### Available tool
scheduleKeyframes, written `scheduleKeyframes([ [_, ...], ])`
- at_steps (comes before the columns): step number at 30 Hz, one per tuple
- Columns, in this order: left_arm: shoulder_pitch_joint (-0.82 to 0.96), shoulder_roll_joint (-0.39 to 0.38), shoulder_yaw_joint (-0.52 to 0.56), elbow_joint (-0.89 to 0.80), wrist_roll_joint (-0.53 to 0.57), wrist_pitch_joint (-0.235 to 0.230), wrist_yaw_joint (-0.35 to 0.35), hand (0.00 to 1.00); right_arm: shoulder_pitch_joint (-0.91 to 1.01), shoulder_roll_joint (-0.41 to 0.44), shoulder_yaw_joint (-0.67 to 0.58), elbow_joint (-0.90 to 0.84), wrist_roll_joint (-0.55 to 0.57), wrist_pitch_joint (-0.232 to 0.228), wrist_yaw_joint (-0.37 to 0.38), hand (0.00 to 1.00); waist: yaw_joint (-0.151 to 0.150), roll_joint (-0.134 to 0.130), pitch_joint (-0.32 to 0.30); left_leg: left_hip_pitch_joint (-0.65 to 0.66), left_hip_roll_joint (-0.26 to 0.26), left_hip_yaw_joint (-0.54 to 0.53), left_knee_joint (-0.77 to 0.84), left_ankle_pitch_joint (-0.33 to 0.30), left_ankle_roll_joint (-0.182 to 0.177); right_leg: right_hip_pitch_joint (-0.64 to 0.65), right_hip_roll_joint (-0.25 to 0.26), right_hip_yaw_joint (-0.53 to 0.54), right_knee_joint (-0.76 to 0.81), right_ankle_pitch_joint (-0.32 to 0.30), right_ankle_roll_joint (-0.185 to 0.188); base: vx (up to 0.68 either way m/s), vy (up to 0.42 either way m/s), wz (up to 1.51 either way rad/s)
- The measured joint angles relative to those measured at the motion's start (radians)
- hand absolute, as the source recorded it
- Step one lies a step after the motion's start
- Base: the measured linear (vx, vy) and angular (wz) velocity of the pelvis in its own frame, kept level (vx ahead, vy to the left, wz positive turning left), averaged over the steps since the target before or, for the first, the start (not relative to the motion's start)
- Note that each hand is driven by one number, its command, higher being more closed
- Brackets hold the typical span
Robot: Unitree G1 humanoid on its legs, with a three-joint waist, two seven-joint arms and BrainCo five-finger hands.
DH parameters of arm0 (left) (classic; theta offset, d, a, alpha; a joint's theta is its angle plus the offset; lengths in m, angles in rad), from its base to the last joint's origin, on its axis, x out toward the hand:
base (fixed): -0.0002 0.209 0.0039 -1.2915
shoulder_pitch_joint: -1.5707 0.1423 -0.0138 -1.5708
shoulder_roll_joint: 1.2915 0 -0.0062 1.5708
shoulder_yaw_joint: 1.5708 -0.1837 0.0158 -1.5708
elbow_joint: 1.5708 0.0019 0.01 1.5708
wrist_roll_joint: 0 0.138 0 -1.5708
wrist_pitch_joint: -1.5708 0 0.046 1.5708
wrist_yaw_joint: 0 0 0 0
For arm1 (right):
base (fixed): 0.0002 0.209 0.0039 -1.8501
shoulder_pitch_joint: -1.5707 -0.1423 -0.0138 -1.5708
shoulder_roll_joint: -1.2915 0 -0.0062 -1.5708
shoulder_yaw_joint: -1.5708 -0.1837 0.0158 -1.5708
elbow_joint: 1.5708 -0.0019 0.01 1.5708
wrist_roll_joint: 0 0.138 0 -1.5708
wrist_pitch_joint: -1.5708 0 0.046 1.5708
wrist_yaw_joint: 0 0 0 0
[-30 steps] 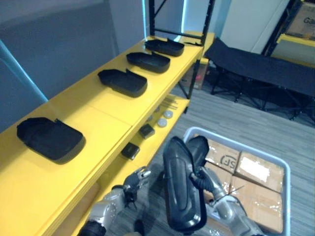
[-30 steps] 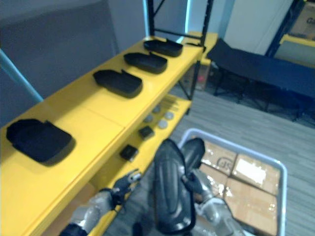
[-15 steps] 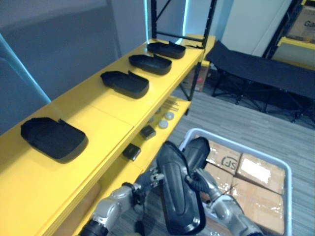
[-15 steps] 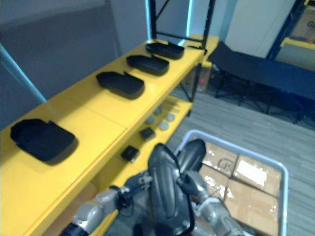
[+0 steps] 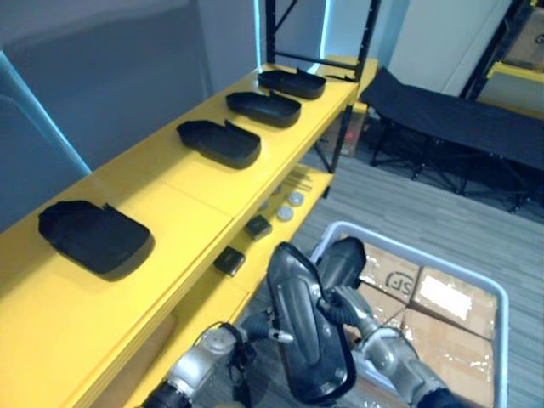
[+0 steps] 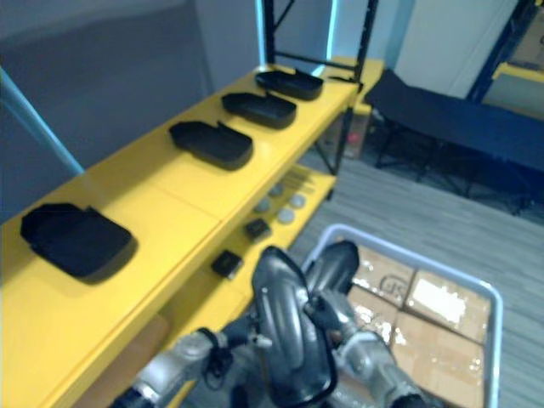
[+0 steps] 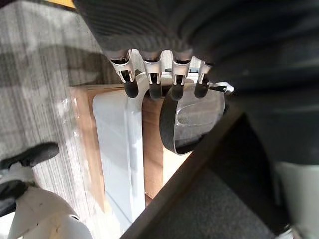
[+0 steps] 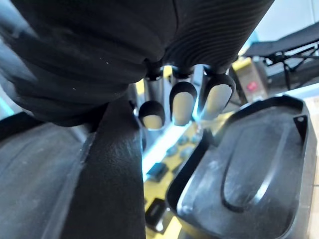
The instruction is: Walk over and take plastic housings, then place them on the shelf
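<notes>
- Running along the robot's left side: a long yellow shelf (image 5: pixel 183 183) with a smooth flat top tier, a lower tier under it, and dark uprights at its far end.
- Black folding cot (image 5: pixel 442 115) stands on grey plank floor beyond the shelf's far end, well apart from the hands.
- Pale blue-grey plastic-rimmed cart (image 5: pixel 503 299) sits low on the right. It is packed with taped cardboard boxes (image 5: pixel 446 293).
- Held housing (image 5: pixel 310 348): long, matte black, with a rounded shell and a raised rim. It stands on end between the shelf edge and the cart and hides part of the cart's near corner.
- Four housings lie spaced along the top tier, hollow side up: nearest (image 5: pixel 93 236), then (image 5: pixel 219 142), (image 5: pixel 263 108), and farthest (image 5: pixel 291 82).
- Right hand (image 5: pixel 337 280): fingers curled over the held housing's rim, gripping it.
- Left hand (image 5: pixel 246 329): fingers loosely straight and holding nothing, reaching to the held housing's near edge. I cannot tell whether they touch it.
- Small black blocks (image 5: pixel 228 260) and round grey discs (image 5: pixel 289 204) lie on the lower tier.
</notes>
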Motion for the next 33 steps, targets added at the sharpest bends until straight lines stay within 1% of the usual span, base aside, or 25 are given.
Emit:
scheduleKeyframes([
  [2,0.000,0.003,-0.010,0.007,-0.002,-0.024,0.019,0.00,-0.010,-0.001,0.008,0.000,0.010,0.014,-0.001,1.00,0.000,0.000,0.000,0.003,0.000,0.000,0.000,0.000,0.000,0.001,0.000,0.000,0.000,0.000,-0.001,0.00,0.000,0.00],
  [3,0.000,0.003,-0.010,0.008,-0.003,-0.027,0.025,0.00,-0.010,-0.001,0.009,0.001,0.018,0.016,-0.001,1.00,0.000,0.000,0.000,0.004,0.000,0.000,0.000,0.000,0.000,0.001,0.000,0.000,0.000,-0.001,-0.002,0.00,0.000,0.00],
  [5,0.001,0.004,-0.010,0.010,-0.001,-0.070,0.082,0.00,-0.013,-0.001,0.009,0.004,0.024,0.022,-0.001,1.00,0.000,0.001,0.000,0.008,-0.001,0.000,0.000,0.000,0.000,0.007,-0.001,0.000,0.000,-0.004,-0.006,0.00,0.000,0.00],
  [8,0.001,0.004,-0.003,0.010,-0.002,-0.126,0.104,0.00,-0.016,-0.002,0.009,0.007,0.036,0.023,-0.014,1.00,0.000,0.003,0.002,0.009,-0.002,-0.003,0.000,0.000,0.000,0.012,-0.003,-0.002,0.000,-0.005,-0.004,-0.01,0.003,0.04],
  [12,0.004,0.003,-0.003,0.010,-0.014,-0.151,0.110,0.00,-0.026,-0.001,0.008,0.008,0.073,0.023,-0.041,1.00,0.000,0.008,0.005,0.009,-0.004,-0.003,0.000,-0.001,0.001,0.011,-0.005,-0.002,0.000,-0.006,-0.003,0.00,0.000,0.00],
  [15,0.018,-0.016,0.012,0.010,-0.057,-0.173,0.151,0.00,-0.026,0.000,0.006,0.008,0.108,0.023,-0.060,1.00,0.001,0.008,0.005,0.008,-0.006,-0.003,0.000,-0.003,0.002,0.011,-0.006,-0.003,0.000,-0.007,-0.002,0.00,0.000,0.00],
  [16,0.023,-0.024,0.017,0.011,-0.091,-0.175,0.172,0.00,-0.026,0.002,0.006,0.008,0.115,0.023,-0.072,1.00,0.001,0.009,0.006,0.007,-0.006,-0.003,0.000,-0.003,0.003,0.011,-0.006,-0.003,0.000,-0.008,-0.002,0.00,0.000,0.00],
  [18,0.024,-0.035,0.030,0.022,-0.108,-0.179,0.183,0.00,-0.026,0.008,0.002,0.008,0.115,0.023,-0.089,1.00,0.001,0.009,0.007,0.007,-0.006,-0.003,0.000,-0.003,0.003,0.011,-0.006,-0.003,0.000,-0.009,-0.002,0.00,0.000,0.00],
  [19,0.024,-0.046,0.041,0.038,-0.119,-0.193,0.189,0.00,-0.025,0.019,-0.009,0.008,0.115,0.023,-0.090,1.00,0.001,0.010,0.007,0.007,-0.006,-0.003,0.000,-0.003,0.003,0.011,-0.005,-0.003,0.000,-0.009,-0.002,0.00,0.000,0.00],
  [21,0.024,-0.061,0.044,0.055,-0.120,-0.217,0.199,0.00,-0.025,0.033,-0.022,0.008,0.114,0.028,-0.104,1.00,0.003,0.012,0.011,0.007,-0.006,-0.003,0.000,-0.003,0.003,0.011,-0.005,-0.003,0.001,-0.010,-0.002,0.00,0.000,0.00],
  [25,0.024,-0.077,0.047,0.089,-0.106,-0.239,0.197,0.00,-0.025,0.045,-0.026,0.008,0.104,0.049,-0.107,1.00,0.003,0.014,0.017,0.008,-0.005,-0.003,0.000,-0.003,0.003,0.011,-0.005,-0.003,0.003,-0.011,-0.001,0.00,0.000,0.00],
  [27,0.024,-0.078,0.047,0.099,-0.084,-0.245,0.196,0.00,-0.025,0.049,-0.023,0.008,0.094,0.061,-0.107,1.00,0.003,0.014,0.019,0.008,-0.004,-0.003,0.000,-0.003,0.003,0.011,-0.004,-0.003,0.003,-0.011,-0.001,0.00,0.000,0.00],
  [33,0.024,-0.076,0.036,0.120,-0.054,-0.251,0.198,0.00,-0.026,0.051,-0.010,0.009,0.056,0.063,-0.107,1.00,0.004,0.014,0.020,0.008,-0.004,-0.002,0.000,-0.003,0.002,0.011,-0.004,-0.003,0.003,-0.011,-0.001,0.00,0.000,0.00],
])
